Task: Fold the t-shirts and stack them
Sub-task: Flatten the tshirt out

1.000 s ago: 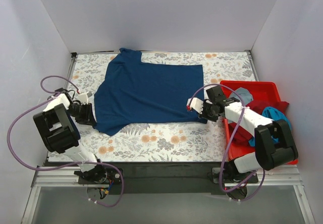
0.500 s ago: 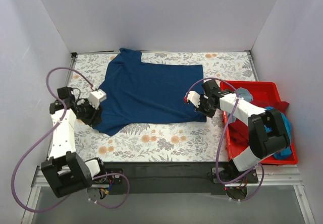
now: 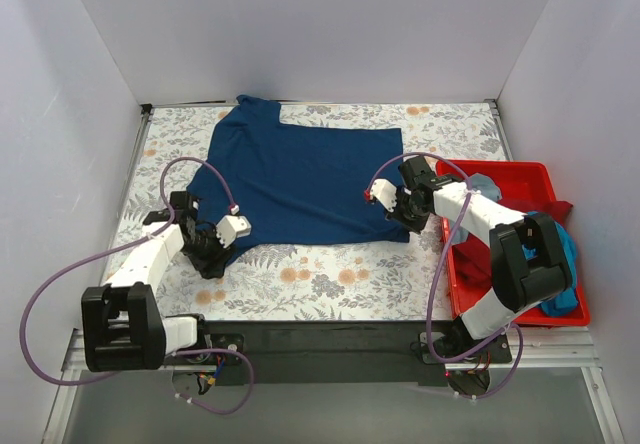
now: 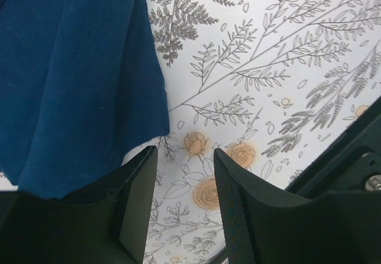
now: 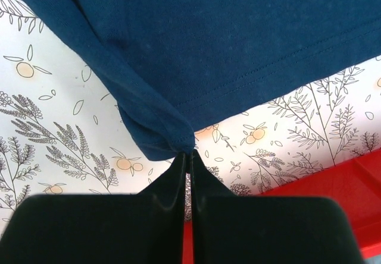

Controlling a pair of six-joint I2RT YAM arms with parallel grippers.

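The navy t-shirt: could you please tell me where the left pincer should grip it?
Probably the navy t-shirt's near-left corner: the hem lies flat on the table cover, so the open left pincer could slide in low from the near side.

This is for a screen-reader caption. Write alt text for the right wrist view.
The right gripper is shut on a bunched corner of the navy shirt. The shirt is spread over the floral table cover. An edge of the red bin shows at the lower right.
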